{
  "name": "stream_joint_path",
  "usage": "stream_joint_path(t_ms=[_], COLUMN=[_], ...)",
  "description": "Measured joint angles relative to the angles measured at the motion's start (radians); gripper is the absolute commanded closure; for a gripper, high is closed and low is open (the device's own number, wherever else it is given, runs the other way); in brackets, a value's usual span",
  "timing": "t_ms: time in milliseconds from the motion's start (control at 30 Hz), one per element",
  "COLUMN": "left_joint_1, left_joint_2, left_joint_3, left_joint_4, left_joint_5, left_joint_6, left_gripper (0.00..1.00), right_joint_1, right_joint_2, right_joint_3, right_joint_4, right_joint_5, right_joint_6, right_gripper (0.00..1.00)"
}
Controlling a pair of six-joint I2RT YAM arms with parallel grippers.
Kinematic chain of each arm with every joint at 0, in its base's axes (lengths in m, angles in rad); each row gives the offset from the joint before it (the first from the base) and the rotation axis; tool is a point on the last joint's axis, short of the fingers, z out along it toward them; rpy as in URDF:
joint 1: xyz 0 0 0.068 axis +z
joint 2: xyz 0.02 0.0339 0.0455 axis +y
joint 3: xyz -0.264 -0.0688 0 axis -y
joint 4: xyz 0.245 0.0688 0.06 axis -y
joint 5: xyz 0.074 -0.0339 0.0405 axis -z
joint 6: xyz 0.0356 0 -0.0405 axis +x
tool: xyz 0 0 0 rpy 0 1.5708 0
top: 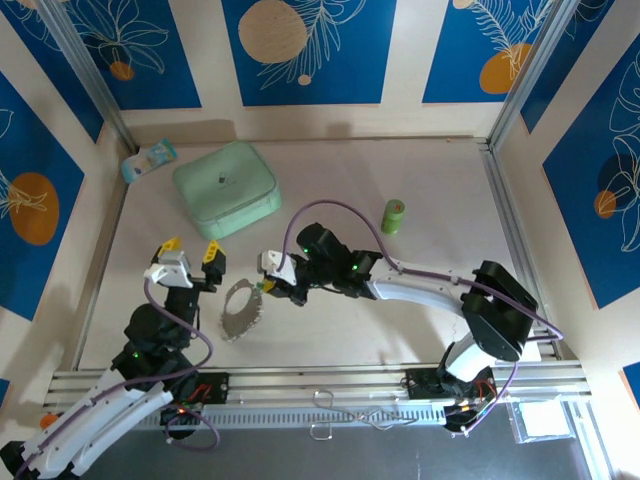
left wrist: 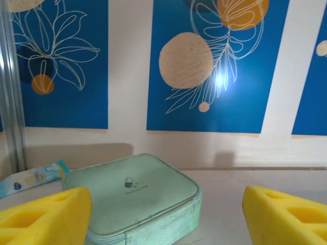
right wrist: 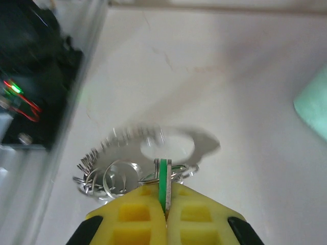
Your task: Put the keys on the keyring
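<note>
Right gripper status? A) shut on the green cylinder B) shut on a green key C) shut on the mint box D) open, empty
B: in the right wrist view the right gripper pinches a green key edge-on between its yellow fingers, right by the keyring.

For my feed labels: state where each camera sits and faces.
Top external: above, behind the arms, looking down on the table; left gripper and right gripper show.
Left wrist: on the left arm, facing the back wall over the mint box; open fingers show.
Right wrist: on the right arm, looking down at the keyring; fingers shut on a green key.
Shared: top and left wrist both see the mint box.
</note>
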Motion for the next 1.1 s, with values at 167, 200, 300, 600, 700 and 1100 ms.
stream_joint_path(t_ms=[167,200,300,600,700,1100], left_joint_1=[0.000,0.000,0.000,0.019,0.076,0.401], left_joint_2=[0.095,0.113,0.171,0.349,0.413,0.614], left_joint_3=[0.003,0.005,0.006,0.006,0.006,-0.004], left_joint_4=[-0.006,-0.009,-0.021,-0.018,-0.011,0.121], left_joint_5=[-0.010,-0.010,-0.011,-0.011,0.018,0.154], left_joint_6=[-0.006,-0.006,-0.006,0.003,0.003,-0.026], left_gripper=[0.23,0.22,0.20,0.04,0.00,0.00], right_joint_1=[-0.055,-0.060,-0.064,-0.106,-0.191,-0.662], right_joint_2=[0.004,0.004,0.004,-0.060,-0.200,-0.491], right_joint_3=[-0.067,-0.070,-0.087,-0.166,-0.215,-0.435], right_joint_4=[-0.114,-0.138,-0.192,-0.258,-0.221,0.160], right_joint_5=[0.136,0.164,0.256,0.351,0.288,0.258], right_joint_6=[-0.098,-0.119,-0.187,-0.241,-0.163,0.222], right_gripper=[0.98,0.95,0.73,0.57,0.56,0.55])
